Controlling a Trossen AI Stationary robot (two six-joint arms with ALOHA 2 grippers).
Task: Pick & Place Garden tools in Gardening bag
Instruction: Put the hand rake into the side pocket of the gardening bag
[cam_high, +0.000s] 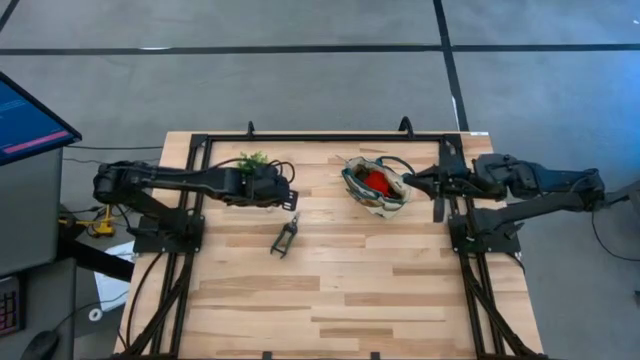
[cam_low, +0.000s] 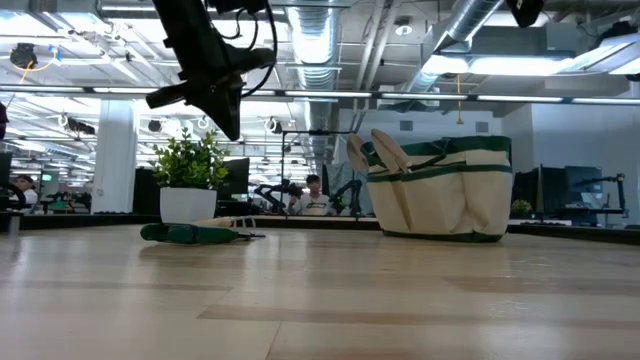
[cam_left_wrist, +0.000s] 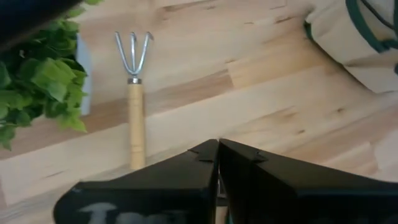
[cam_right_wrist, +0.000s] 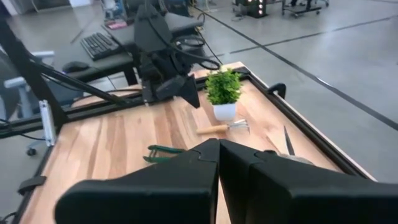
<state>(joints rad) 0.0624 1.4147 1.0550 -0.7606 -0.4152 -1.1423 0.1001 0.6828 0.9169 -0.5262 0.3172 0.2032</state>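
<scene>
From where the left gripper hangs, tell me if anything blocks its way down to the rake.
Nothing visible does. The left gripper, shut, hangs above the table with bare wood between it and the rake. The potted plant stands beside the rake, not over it.

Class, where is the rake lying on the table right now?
The rake lies flat on the table beside the potted plant, on the left arm's side. The left gripper hangs shut above it.
</scene>
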